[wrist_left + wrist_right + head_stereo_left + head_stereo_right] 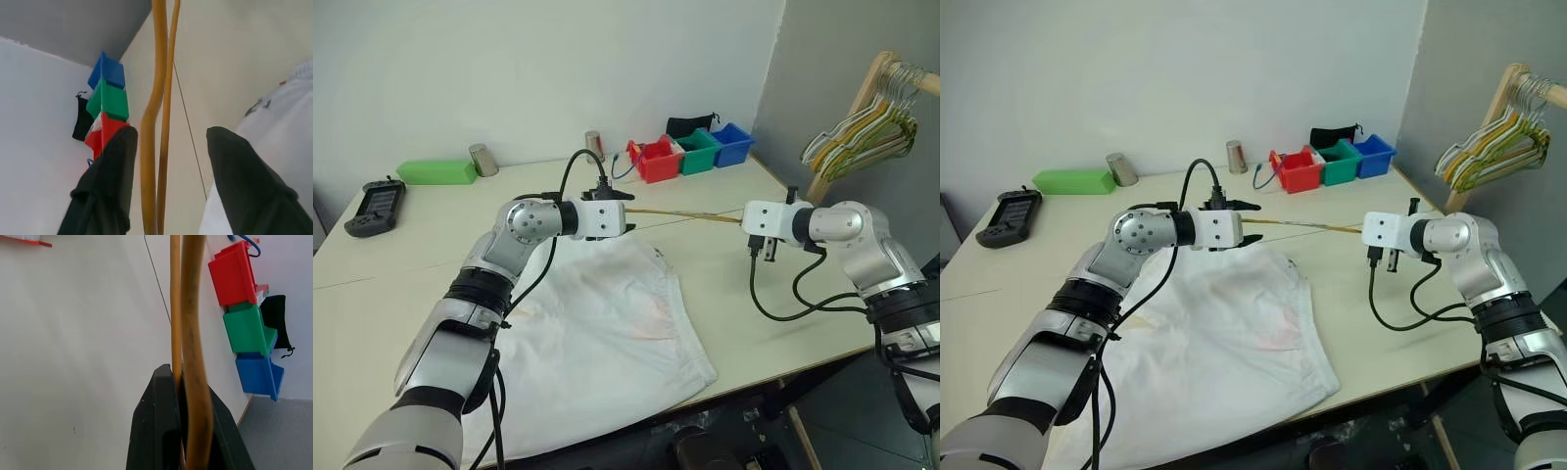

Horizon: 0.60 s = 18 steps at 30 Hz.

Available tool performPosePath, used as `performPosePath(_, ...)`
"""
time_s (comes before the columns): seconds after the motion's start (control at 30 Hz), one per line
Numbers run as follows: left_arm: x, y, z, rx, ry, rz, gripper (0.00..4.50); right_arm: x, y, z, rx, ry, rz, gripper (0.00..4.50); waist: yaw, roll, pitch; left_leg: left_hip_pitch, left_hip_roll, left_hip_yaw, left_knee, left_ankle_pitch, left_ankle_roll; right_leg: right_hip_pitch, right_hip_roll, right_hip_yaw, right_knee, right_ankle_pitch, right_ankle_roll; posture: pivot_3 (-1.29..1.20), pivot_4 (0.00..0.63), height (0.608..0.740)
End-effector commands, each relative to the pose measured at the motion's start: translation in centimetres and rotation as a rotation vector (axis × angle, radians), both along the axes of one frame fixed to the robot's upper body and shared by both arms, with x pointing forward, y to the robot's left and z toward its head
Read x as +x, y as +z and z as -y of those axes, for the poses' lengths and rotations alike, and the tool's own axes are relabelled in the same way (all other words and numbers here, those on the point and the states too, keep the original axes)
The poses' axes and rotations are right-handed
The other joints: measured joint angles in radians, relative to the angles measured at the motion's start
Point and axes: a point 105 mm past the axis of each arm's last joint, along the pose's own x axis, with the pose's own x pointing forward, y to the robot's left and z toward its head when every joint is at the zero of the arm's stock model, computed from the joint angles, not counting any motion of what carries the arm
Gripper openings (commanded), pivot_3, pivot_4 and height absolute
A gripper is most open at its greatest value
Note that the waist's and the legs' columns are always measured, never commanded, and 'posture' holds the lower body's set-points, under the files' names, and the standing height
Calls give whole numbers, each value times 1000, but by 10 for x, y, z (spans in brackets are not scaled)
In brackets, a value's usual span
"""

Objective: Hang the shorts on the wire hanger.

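Observation:
The wire hanger [685,214], thin and yellowish-tan, is held level above the table between my two arms. My right gripper [183,377] is shut on one end of it, the two wires pinched between the black fingers. At the other end my left gripper [172,131] stands open, its fingers [110,176] on either side of the wires with gaps to both. The shorts [607,333], white with a faint pink mark, lie spread flat on the table below and nearer me than my left gripper [626,211].
Red [661,160], green [698,152] and blue [732,143] bins stand at the back of the table [724,284]. A green box [437,172], two metal cups [483,160] and a black device [375,207] sit at back left. A rack of hangers [867,127] stands far right.

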Motion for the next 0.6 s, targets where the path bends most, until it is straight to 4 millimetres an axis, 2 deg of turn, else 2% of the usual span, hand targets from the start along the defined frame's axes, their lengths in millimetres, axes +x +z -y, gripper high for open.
performPosePath(0.03, -7, 26, -8, -75, -17, 45, 3579, 2, 5, 6, 0, -9, 29, 0, 1, 0, 0, 0, 0, 0, 0, 0, 0, 0, 0, 0, 0, 0, 0, -167, 0, 740)
performPosePath(0.2, -15, 36, -14, -149, -27, 27, 4475, 2, -2, 19, 9, -44, -1, 0, 8, 0, 0, 0, 0, 0, 0, 0, 0, 0, 0, 0, 0, 0, 0, -156, 0, 740)
performPosePath(0.27, -18, 38, -18, -173, -23, 11, 4475, 1, -6, 24, 48, -71, -41, 0, 13, 0, 0, 0, 0, 1, 1, 0, 0, 0, 0, 0, 0, 0, 0, -150, 0, 740)
performPosePath(0.4, -29, 49, -36, -470, 18, -240, 4475, -16, -21, 50, 179, -172, -249, 0, 26, 0, -1, 0, 0, 0, 1, 0, 0, 1, 0, 0, 0, 0, 0, -145, 0, 740)
performPosePath(0.5, -40, 46, -39, -487, 19, -304, 4475, -26, -25, 60, 225, -212, -337, 0, 32, 0, -1, 0, 0, -1, 2, 0, 0, 1, 0, 0, 1, 0, 0, -138, 0, 740)
performPosePath(0.57, -52, 34, -45, -495, 54, -345, 4475, -61, -35, 75, 357, -285, -649, 0, 39, 2, -2, 1, 0, -1, 2, 0, 0, 2, 0, -1, 1, 0, 1, -134, 3, 740)
performPosePath(0.6, -56, 31, -46, -499, 65, -358, 4475, -72, -35, 76, 400, -298, -738, 0, 47, 3, -2, 1, 0, -1, 2, 0, 0, 2, 0, -1, 0, 0, 1, -128, 13, 740)
